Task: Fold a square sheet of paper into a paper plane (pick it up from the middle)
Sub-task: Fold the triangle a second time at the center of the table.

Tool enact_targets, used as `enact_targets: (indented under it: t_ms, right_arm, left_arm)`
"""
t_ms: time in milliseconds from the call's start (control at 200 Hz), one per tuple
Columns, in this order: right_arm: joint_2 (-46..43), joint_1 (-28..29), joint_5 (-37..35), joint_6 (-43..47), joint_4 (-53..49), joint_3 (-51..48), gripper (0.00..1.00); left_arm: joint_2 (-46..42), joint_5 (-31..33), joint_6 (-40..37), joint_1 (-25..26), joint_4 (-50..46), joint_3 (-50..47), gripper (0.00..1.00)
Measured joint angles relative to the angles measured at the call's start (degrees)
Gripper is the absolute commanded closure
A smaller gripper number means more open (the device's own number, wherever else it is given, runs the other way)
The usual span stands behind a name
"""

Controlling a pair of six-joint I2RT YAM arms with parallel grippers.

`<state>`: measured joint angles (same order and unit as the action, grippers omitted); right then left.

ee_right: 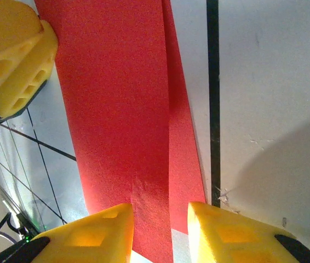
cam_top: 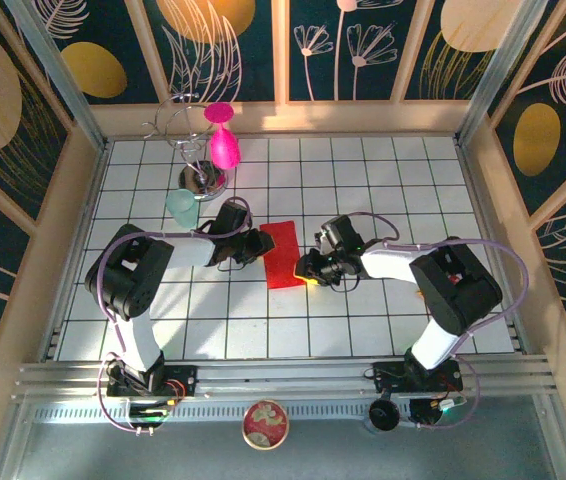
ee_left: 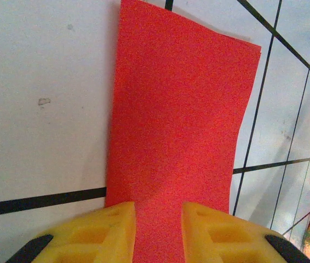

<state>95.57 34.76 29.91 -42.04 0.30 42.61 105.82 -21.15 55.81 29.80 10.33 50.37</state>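
Observation:
The red sheet of paper (cam_top: 283, 253) lies mid-table, folded over into a narrow rectangle about one tile wide. My left gripper (cam_top: 260, 243) is at its left edge. In the left wrist view the sheet (ee_left: 179, 126) runs back between the open yellow fingers of that gripper (ee_left: 158, 219). My right gripper (cam_top: 308, 268) is at the sheet's lower right edge, open (ee_right: 160, 224). In the right wrist view the top layer (ee_right: 116, 109) sits slightly raised over a strip of lower layer and passes between the fingers. The left gripper's yellow fingers (ee_right: 12, 60) show beyond the paper.
A magenta goblet (cam_top: 224, 140) hangs on a metal wire stand (cam_top: 198, 150) at the back left, with a teal cup (cam_top: 182, 207) just behind the left arm. A round tin (cam_top: 265, 423) sits on the near rail. Wooden walls enclose the gridded table (cam_top: 383, 180).

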Motion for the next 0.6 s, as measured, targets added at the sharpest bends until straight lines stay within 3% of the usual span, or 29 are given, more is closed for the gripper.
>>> enact_targets:
  t_ms: [150, 601]
  right_arm:
    - [0.1, 0.0, 1.6, 0.0, 1.0, 0.0, 0.71]
    - [0.1, 0.1, 0.5, -0.8, 2.5, 0.0, 0.95]
  left_arm:
    - [0.0, 0.0, 0.0, 0.0, 0.0, 0.0, 0.72]
    - [0.0, 0.2, -0.3, 0.0, -0.8, 0.6, 0.71]
